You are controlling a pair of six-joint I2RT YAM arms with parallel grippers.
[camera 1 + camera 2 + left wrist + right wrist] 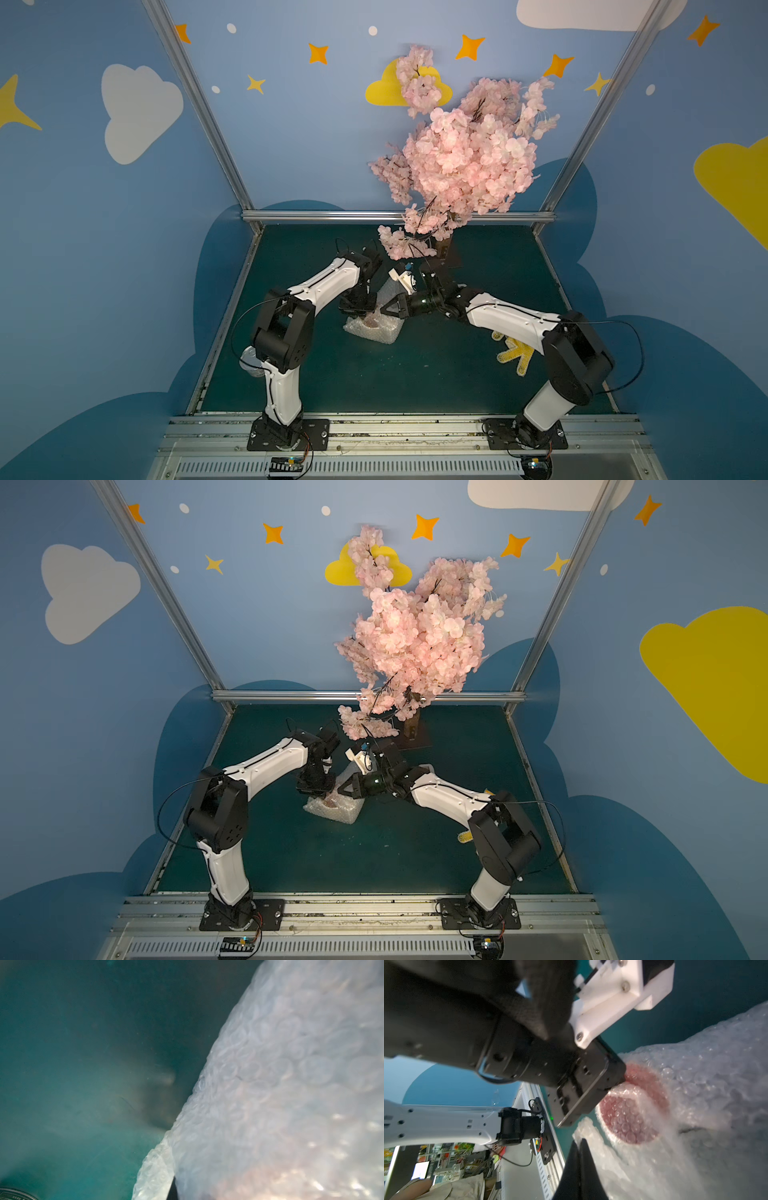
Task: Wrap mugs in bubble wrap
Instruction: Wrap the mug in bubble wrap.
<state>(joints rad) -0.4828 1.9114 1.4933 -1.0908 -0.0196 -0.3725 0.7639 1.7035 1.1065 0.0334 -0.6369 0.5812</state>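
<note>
Nearest the lens, in the right wrist view, the right gripper is seen with its two black fingers pressed together. The bubble wrap lies just beyond the tips, and it cannot be told whether an edge of film is pinched between them.

Just past it, the left gripper is set at the mouth of the mug, whose red inside shows through the film. Its jaws are all but together. In the left wrist view film lies on both sides of one dark finger, so a fold appears to be clamped.

The mug is bundled in the wrap at the middle of the green table, between the two grippers.

The step in hand is judged to be the tucking of loose film into the mug's mouth. The fold should be pushed down inside the rim with little force so that the mug is not tipped. The opposite side should be held taut, since the film is likely to spring back.

The two grippers are very close together, so contact between them is the main hazard. The white camera bracket of the right wrist is just behind the bundle, near the left wrist. The lowest branches of a pink blossom tree hang over the far side. A yellow glove lies by the right arm, well apart.
</note>
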